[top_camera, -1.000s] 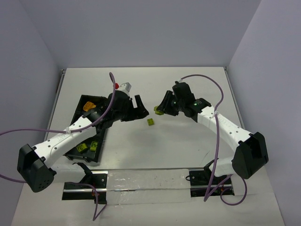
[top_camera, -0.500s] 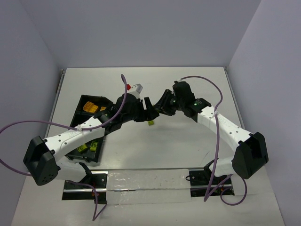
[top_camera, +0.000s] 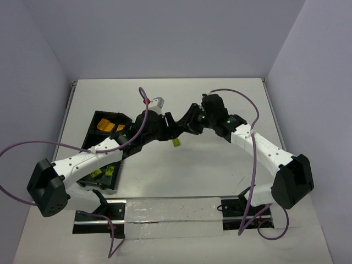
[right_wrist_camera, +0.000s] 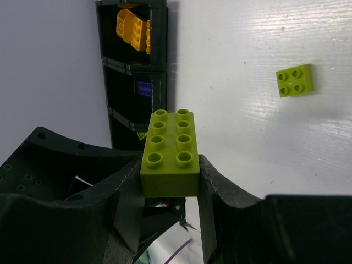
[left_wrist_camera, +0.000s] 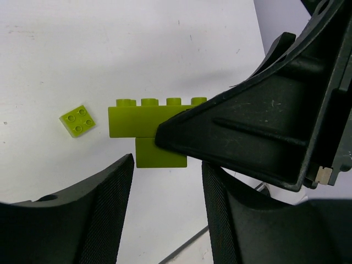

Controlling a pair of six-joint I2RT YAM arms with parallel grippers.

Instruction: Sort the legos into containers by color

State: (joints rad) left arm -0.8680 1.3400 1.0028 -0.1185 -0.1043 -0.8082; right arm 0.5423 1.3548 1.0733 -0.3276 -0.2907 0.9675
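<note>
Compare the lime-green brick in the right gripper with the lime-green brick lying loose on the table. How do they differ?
The held brick shows eight studs, while the loose brick shows four and is shorter. The held brick is clamped in the right gripper, and the loose brick lies free on the table, studs up. Both are lime-green.

You saw a lime-green clump of legos (right_wrist_camera: 169,154), and a small lime-green brick (right_wrist_camera: 296,80) on your glossy white table (right_wrist_camera: 236,49). Your left gripper (left_wrist_camera: 168,170) was black, its pads (left_wrist_camera: 110,214) finely cross-hatched. Your black tray (right_wrist_camera: 159,38) showed orange-yellow bricks (right_wrist_camera: 133,27) and one blue-purple brick (right_wrist_camera: 144,88). Your arms (top_camera: 82,159) were white, their cables (top_camera: 256,165) purple, the walls (top_camera: 165,33) pale lavender.
</note>
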